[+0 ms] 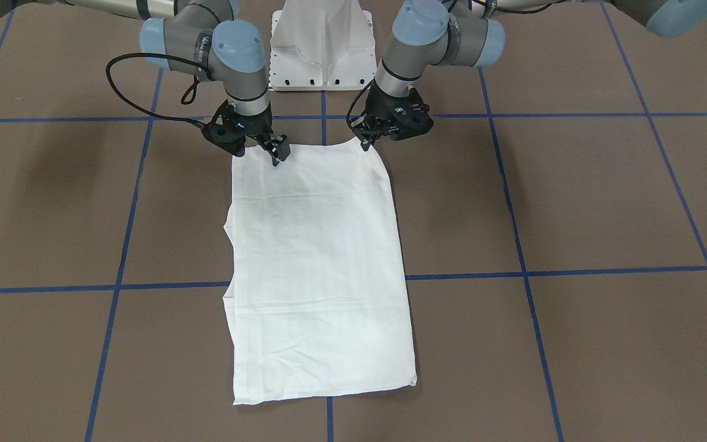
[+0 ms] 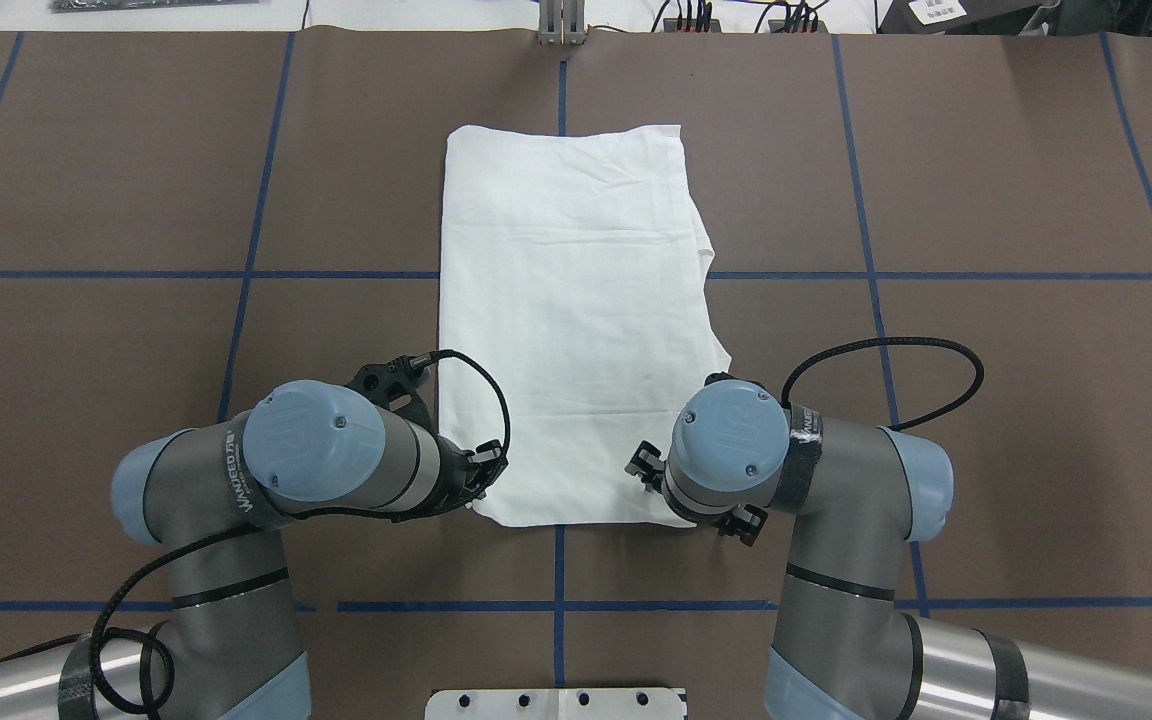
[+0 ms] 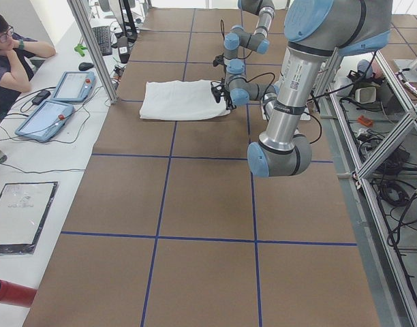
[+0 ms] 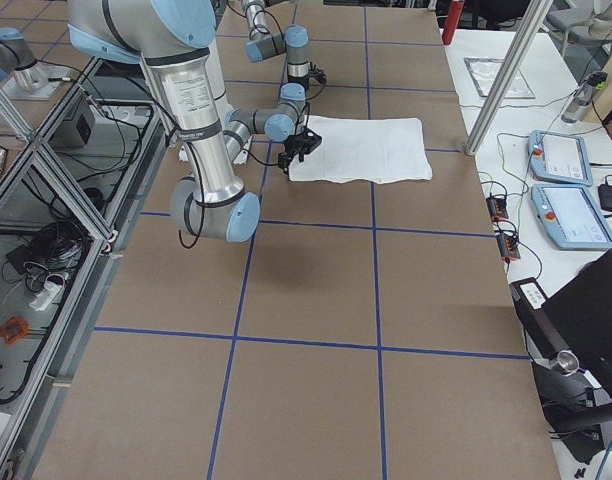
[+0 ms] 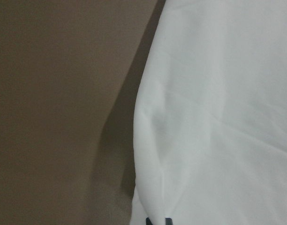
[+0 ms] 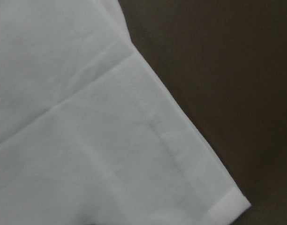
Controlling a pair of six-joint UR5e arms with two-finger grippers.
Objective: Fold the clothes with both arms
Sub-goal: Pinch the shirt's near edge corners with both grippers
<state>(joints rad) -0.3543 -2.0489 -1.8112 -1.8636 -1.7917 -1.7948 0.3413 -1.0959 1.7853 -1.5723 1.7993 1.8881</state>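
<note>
White shirt [image 2: 576, 300], folded into a long smooth rectangle, lies flat mid-table. The left arm [image 2: 316, 455] and right arm [image 2: 736, 450], grey with blue caps, bend down over its near corners.

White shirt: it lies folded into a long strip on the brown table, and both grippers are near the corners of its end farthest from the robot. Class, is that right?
Not quite. The left gripper and right gripper are near the corners of the end of the white shirt nearest the robot, as the overhead exterior view shows. The rest stands.
</note>
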